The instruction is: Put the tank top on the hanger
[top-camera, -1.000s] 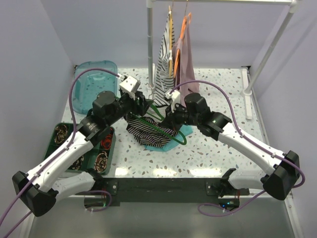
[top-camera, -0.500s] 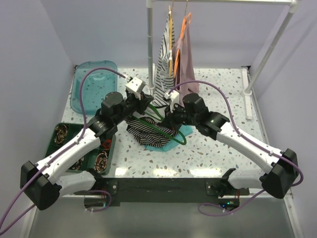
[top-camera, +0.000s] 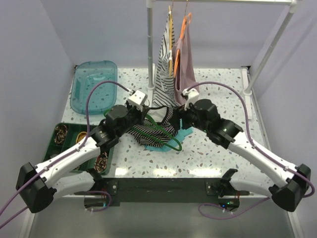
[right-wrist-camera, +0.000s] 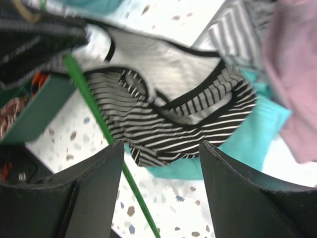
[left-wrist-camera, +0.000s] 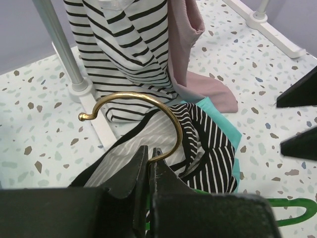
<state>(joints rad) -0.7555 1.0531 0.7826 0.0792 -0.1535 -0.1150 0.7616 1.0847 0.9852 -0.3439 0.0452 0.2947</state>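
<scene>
Green wire of the hanger [top-camera: 166, 131] lies slantwise over the top [top-camera: 148, 137] on the counter [top-camera: 218, 148]. Its long axis runs from the left claw [top-camera: 146, 115] down toward the right. The right claw [top-camera: 179, 116] hangs at the top's far edge.

Left wrist: jaws pinched together on the foot of the brass hook [left-wrist-camera: 133, 106], with the top just beyond.

Right wrist: jaws apart, gripping nothing, striped cloth straight ahead between them. This arm looks better placed to feed fabric onto the bar.
</scene>
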